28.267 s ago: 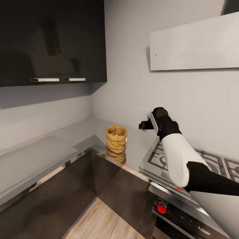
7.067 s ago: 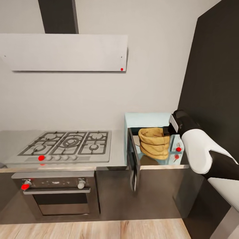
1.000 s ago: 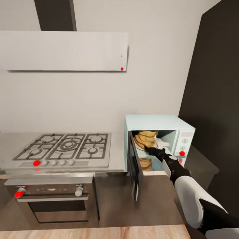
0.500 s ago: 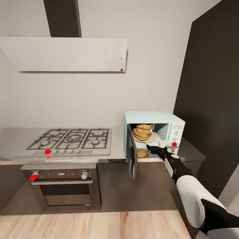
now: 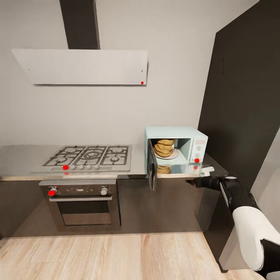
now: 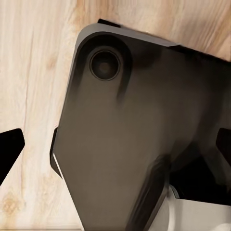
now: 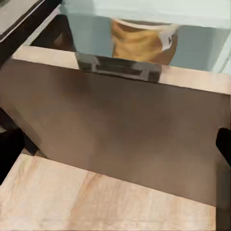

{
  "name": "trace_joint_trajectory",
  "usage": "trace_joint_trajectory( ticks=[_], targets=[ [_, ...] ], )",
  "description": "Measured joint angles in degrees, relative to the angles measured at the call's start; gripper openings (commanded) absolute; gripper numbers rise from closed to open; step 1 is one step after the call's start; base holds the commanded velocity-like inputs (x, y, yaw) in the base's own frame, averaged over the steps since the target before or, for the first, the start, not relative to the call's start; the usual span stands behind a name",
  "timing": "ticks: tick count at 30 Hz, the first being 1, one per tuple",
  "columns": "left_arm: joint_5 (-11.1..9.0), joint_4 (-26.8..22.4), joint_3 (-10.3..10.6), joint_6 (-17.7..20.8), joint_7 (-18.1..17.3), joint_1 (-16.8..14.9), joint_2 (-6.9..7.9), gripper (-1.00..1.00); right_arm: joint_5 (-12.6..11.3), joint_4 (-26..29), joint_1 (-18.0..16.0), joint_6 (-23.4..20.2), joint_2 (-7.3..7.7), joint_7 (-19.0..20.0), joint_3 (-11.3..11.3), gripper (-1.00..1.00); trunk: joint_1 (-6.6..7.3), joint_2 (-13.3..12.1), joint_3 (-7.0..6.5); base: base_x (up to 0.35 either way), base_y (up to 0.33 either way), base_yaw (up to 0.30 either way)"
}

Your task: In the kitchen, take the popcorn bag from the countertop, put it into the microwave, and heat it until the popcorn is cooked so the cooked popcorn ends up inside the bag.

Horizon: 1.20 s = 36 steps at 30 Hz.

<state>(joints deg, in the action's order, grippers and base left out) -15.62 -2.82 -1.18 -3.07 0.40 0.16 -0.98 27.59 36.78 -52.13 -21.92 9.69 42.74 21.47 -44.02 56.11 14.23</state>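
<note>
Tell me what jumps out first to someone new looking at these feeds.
The pale-blue microwave on the countertop, door swung open, with the tan popcorn bag inside. Then the right claw, empty, below and in front of it, and the gas hob to its left.

Your head camera stands back, facing the microwave (image 5: 175,149) at 1 o'clock, right wrist camera close below it, sharing the bag (image 7: 144,41), left wrist camera aimed at the floor (image 6: 33,62)
</note>
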Motion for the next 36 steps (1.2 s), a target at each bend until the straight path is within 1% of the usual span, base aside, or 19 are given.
trace_joint_trajectory(
  ticks=[1,2,3,5,8,9,11,14,16,21,22,24,26,27,29,31,33,35,36],
  targets=[
    [-0.18,0.00,-0.11,-0.01,0.00,0.00,0.02,1.00,2.68,-0.42,3.64,0.23,-0.12,-0.08,0.02,1.00,0.01,0.01,0.00,-0.168,0.000,0.000],
    [-0.25,-0.01,-0.18,-0.01,0.00,0.00,0.02,1.00,3.58,-0.54,7.60,0.35,-0.25,-0.64,0.03,1.00,0.02,0.00,0.01,-0.086,0.000,0.000],
    [-0.31,-0.01,-0.23,-0.01,0.00,0.00,0.02,1.00,4.16,-0.63,9.47,0.45,-0.48,-2.13,0.03,1.00,0.03,0.00,0.01,-0.044,0.000,0.000],
    [-0.35,-0.01,-0.17,-0.01,0.00,0.00,0.02,1.00,4.49,-0.86,13.65,1.11,-0.68,-5.29,0.04,1.00,0.03,0.01,0.01,-0.018,0.000,0.000],
    [-0.36,0.00,-0.06,-0.01,0.00,0.00,0.02,1.00,4.43,-3.27,17.46,2.58,-0.72,-6.80,0.16,1.00,0.04,0.01,0.01,-0.005,0.000,0.000],
    [-0.36,-0.01,-0.08,-0.01,0.00,0.00,0.02,1.00,4.46,-5.66,18.56,3.30,-0.70,-7.39,0.21,1.00,0.04,0.01,0.01,-0.001,0.000,0.000],
    [-0.36,0.00,-0.15,-0.01,0.00,0.00,0.02,1.00,4.38,-13.09,19.60,6.00,-0.65,-10.83,0.19,1.00,0.03,0.01,0.01,0.000,0.000,0.000],
    [-0.36,0.00,-0.12,-0.02,0.00,0.00,0.02,1.00,4.22,-23.90,19.87,13.22,-0.87,-21.43,0.24,1.00,0.03,0.01,0.01,0.000,0.000,0.000],
    [-0.36,0.00,-0.07,0.00,0.00,0.00,0.02,1.00,4.12,-29.18,19.89,17.04,-0.94,-26.38,0.26,1.00,0.03,0.01,0.00,0.000,0.000,0.000],
    [-0.36,0.00,-0.09,0.00,0.00,0.00,0.02,1.00,3.80,-35.72,19.90,18.24,-0.99,-28.86,0.42,1.00,0.03,0.01,0.00,0.000,0.000,0.000],
    [-0.31,0.00,-0.08,0.04,0.00,0.00,0.03,1.00,3.47,-37.09,19.97,17.96,-1.04,-30.26,0.42,1.00,0.04,0.01,0.00,0.000,0.000,0.000],
    [-0.34,-0.26,-0.15,0.07,0.00,0.00,0.15,1.00,1.50,-38.36,21.07,17.67,-1.04,-35.47,0.45,1.00,0.04,0.01,0.01,0.000,0.000,0.000],
    [-0.34,-2.17,-0.19,0.31,0.07,-0.01,0.16,1.00,-0.94,-38.65,25.15,17.94,-1.07,-38.16,0.51,1.00,0.04,0.01,0.01,0.000,0.000,0.000],
    [-0.35,-3.67,-0.19,0.49,0.10,-0.01,0.12,1.00,-2.08,-38.67,27.05,18.06,-1.08,-38.50,0.51,1.00,0.04,0.01,0.01,0.000,0.000,0.000],
    [-0.38,-7.97,-0.19,0.83,0.14,-0.01,0.18,1.00,-5.87,-38.66,31.91,18.20,-1.11,-39.00,0.53,1.00,0.04,0.01,0.01,0.000,0.000,0.000],
    [-0.27,-12.12,-0.19,1.03,0.22,-0.01,0.20,1.00,-8.73,-38.65,34.64,18.44,-1.04,-39.26,0.54,1.00,0.04,0.01,0.00,0.000,0.000,-0.004],
    [-0.05,-14.59,-0.17,1.65,0.28,-0.01,0.21,1.00,-10.85,-38.63,35.89,19.00,-1.03,-39.41,0.55,1.00,0.04,0.01,0.00,0.000,0.000,-0.103],
    [0.28,-17.69,-0.13,4.80,0.26,-0.01,0.46,1.00,-14.11,-38.63,36.80,19.67,-0.99,-39.47,0.55,1.00,0.04,0.01,-0.01,0.000,0.000,-0.205],
    [0.38,-18.89,-0.12,6.55,0.19,-0.01,0.79,1.00,-14.91,-38.63,37.11,19.87,-0.96,-39.52,0.55,1.00,0.04,0.01,-0.01,0.000,0.000,-0.226]
  ],
)
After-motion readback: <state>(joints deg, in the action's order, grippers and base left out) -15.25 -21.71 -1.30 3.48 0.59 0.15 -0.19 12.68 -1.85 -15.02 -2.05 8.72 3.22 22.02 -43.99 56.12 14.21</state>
